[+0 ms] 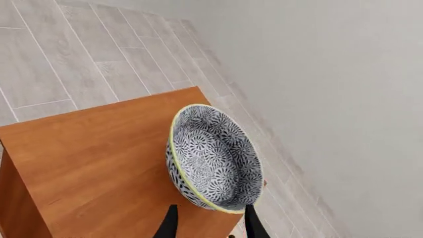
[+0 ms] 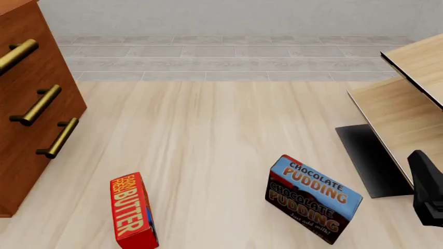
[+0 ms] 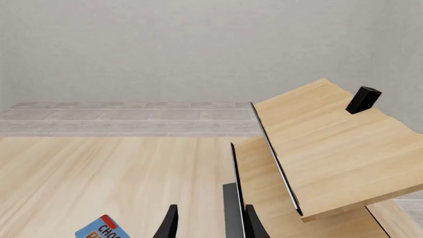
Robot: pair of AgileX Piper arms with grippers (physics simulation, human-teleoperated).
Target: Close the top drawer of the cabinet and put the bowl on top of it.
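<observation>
Reddish-brown cabinet (image 2: 28,93): stands at the left edge of the tabletop (image 2: 207,145); three drawer fronts with brass bar handles face the middle.
Top drawer (image 2: 17,39): front lies level with the two below it, so it looks closed; handle (image 2: 17,54) in plain sight.
Bowl (image 1: 215,158): blue-grey and white floral pattern, pale yellowish rim; sits above the cabinet's flat top near its far corner, upright; whether it touches the wood cannot be told.
Left hand (image 1: 210,223): two dark fingers (image 1: 168,225) spread open by the bowl's near rim, not pinching it.
Right hand (image 3: 210,223): fingers spread, nothing between them; hangs at the right edge of the tabletop, near the shelf unit.
Pale wooden shelf unit (image 2: 405,104): right side, on a black base.
Chocolate pudding box (image 2: 312,199): near centre-right, tilted.
Butter box (image 2: 132,210): red, near front left, well apart from the pudding box.
</observation>
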